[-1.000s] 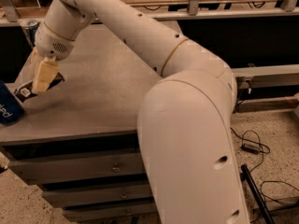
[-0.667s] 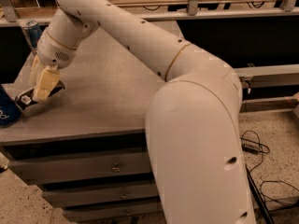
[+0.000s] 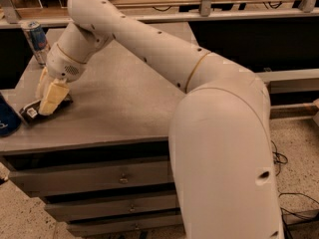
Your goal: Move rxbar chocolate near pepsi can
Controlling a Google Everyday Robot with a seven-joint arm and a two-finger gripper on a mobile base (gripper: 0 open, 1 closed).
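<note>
The rxbar chocolate [image 3: 31, 112] is a black-brown bar with a white patch at its left end. It lies low at the table's front left, between the fingers of my gripper [image 3: 49, 94]. The gripper is opening around it, reaching down from the long white arm. The pepsi can [image 3: 6, 121] is dark blue and only partly in view at the left edge. It sits just left of the bar with a small gap between them.
A slim silver-and-blue can [image 3: 36, 40] stands upright at the table's back left. The grey table [image 3: 124, 103] has drawers below its front edge. My white arm and base fill the right. Cables lie on the floor at the right.
My gripper has moved down and slightly forward with the bar. The bar is now at the table surface, close to the blue can.
</note>
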